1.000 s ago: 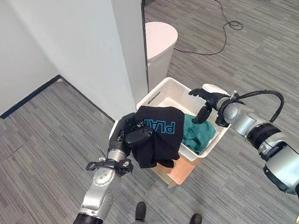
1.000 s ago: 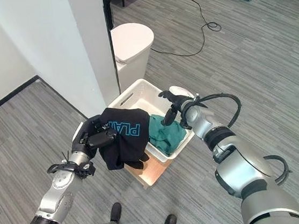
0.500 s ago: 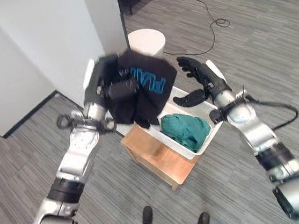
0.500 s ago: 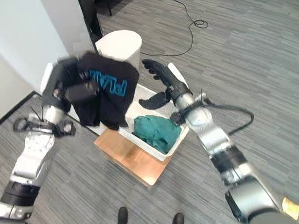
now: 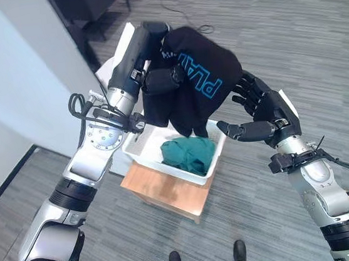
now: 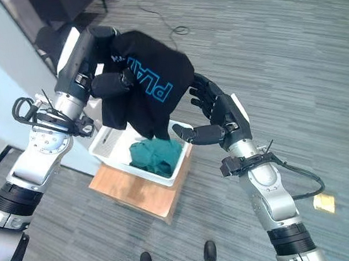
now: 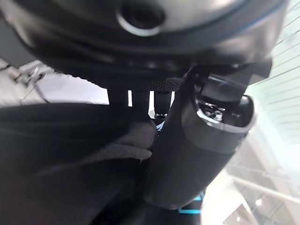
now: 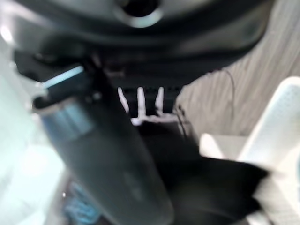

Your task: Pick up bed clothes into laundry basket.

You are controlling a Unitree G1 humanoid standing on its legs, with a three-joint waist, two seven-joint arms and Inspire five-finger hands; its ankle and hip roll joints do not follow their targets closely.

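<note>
The left hand (image 5: 156, 76), dark and hard-shelled, sits in the upper middle of the frame with its thumb and fingers curled into a black shirt (image 5: 197, 84), gripping a bunch of the cloth. The shirt is soft, matte knit with blue block lettering across it; it hangs limp from that grip in loose folds, its lower edge dangling to a point. It is lifted clear above a basket (image 5: 140, 152), hanging over the basket's middle and right part, not touching it.

The right hand (image 5: 261, 109), at centre right, is spread wide, fingers straight and fanned, thumb reaching out toward the shirt's lower edge. It holds nothing and sits just beside the hanging cloth on its right.

The basket below is white rigid plastic, rectangular, with perforated walls. Inside it lies a crumpled green garment (image 5: 189, 156), bunched into a soft mound. The basket rests on a small stool (image 5: 162, 191) of pale wood with a flat top, standing on a grey floor (image 5: 275, 18) of streaked planks.
</note>
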